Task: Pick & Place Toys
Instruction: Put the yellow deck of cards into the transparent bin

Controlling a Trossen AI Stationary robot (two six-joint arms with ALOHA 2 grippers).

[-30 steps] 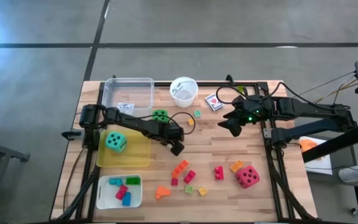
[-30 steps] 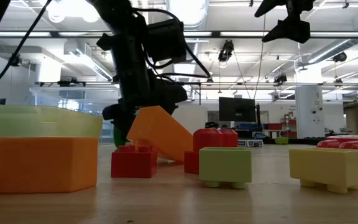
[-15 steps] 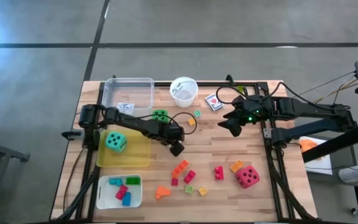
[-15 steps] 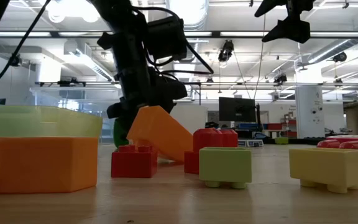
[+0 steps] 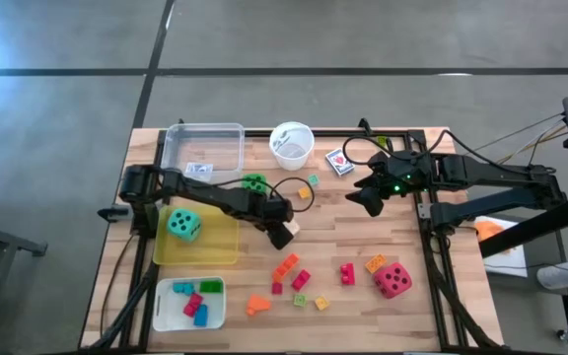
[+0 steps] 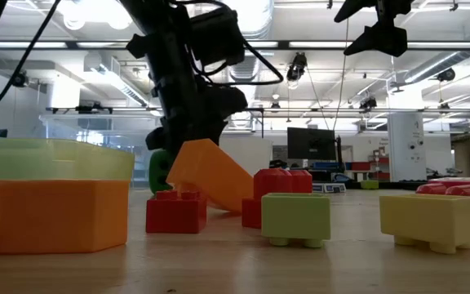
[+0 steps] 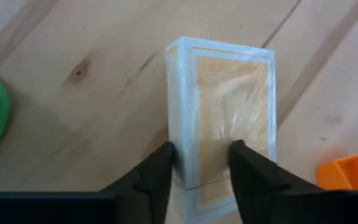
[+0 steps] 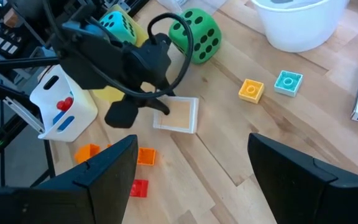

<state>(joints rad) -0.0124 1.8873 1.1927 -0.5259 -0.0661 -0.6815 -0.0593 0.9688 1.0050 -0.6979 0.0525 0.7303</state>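
My left gripper [image 5: 282, 234] stands at mid-table, pointing steeply down, closing on a pale card pack [image 7: 222, 112], which also shows in the right wrist view [image 8: 179, 115]. A green die [image 5: 254, 182] rests on the table just beyond it. A teal die [image 5: 183, 225] sits in the yellow tray. The red die [image 5: 393, 279] and loose blocks [image 5: 294, 274] lie toward the near edge. Another card pack [image 5: 339, 161] lies by the cup. My right gripper [image 5: 368, 200] hangs open, high above the table's right half. My left gripper is closing its two fingers over the card pack, at the end nearest the wrist [image 7: 204, 134]. One finger [image 7: 163, 165] is at the left long side, the other over the broad face. The fingers come from above, slanting down. Whether the pack's far end still rests on the table, I cannot tell.
A white cup [image 5: 291, 145] and a clear tray [image 5: 203, 148] stand at the far edge. The yellow tray [image 5: 215, 247] and a white tray [image 5: 166, 286] with blocks sit on the left. Small orange [image 5: 304, 193] and teal [image 5: 314, 180] blocks lie past the gripper.
My left gripper has rolled a little and edged upward, so more of the green die shows under it in the low view. In the high view the card pack's pale end now shows at its fingers.
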